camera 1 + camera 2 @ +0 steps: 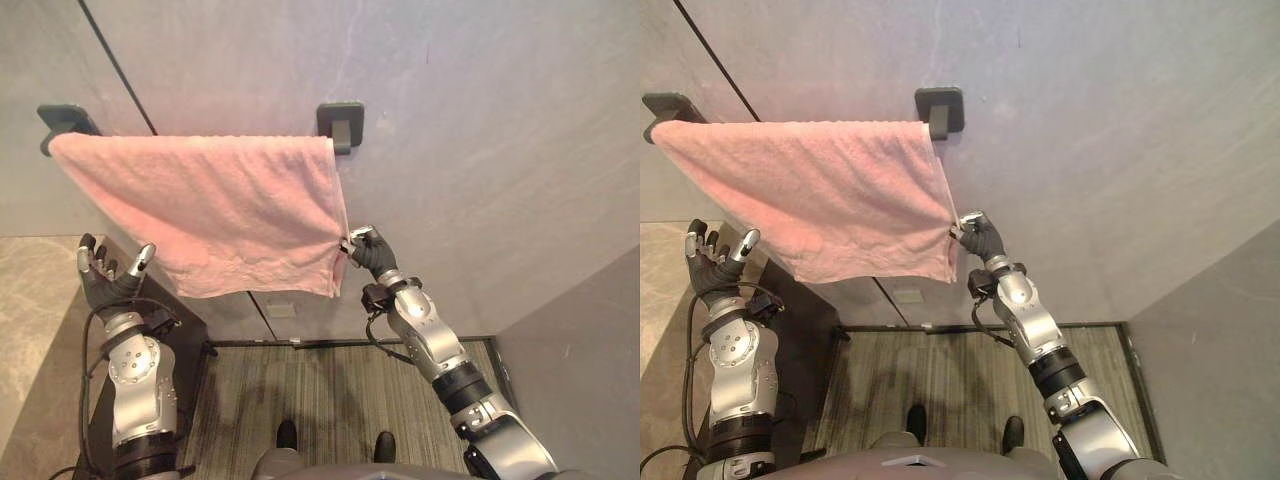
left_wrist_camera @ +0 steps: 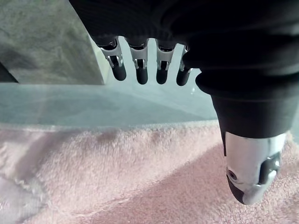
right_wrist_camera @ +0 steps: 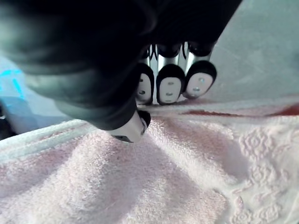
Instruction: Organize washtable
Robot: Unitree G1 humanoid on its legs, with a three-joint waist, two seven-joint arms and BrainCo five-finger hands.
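Observation:
A pink towel (image 1: pixel 220 210) hangs spread over a rail between two dark wall brackets (image 1: pixel 341 122) (image 1: pixel 62 120). My right hand (image 1: pixel 365 250) is at the towel's right edge, near its lower corner, with thumb and fingers pinched on the cloth. In the right wrist view the thumb (image 3: pixel 131 128) presses onto the towel (image 3: pixel 163 182) under curled fingers. My left hand (image 1: pixel 105 275) is raised below the towel's lower left part, fingers straight and spread, holding nothing. The left wrist view has its fingers (image 2: pixel 141 70) straight above the towel (image 2: pixel 140 177).
Grey wall panels stand behind the rail, with a dark seam (image 1: pixel 115 65) running down at the left. A marbled counter (image 1: pixel 30 330) lies at the lower left, with a dark unit (image 1: pixel 185 345) beside it. Striped floor (image 1: pixel 330 390) lies below.

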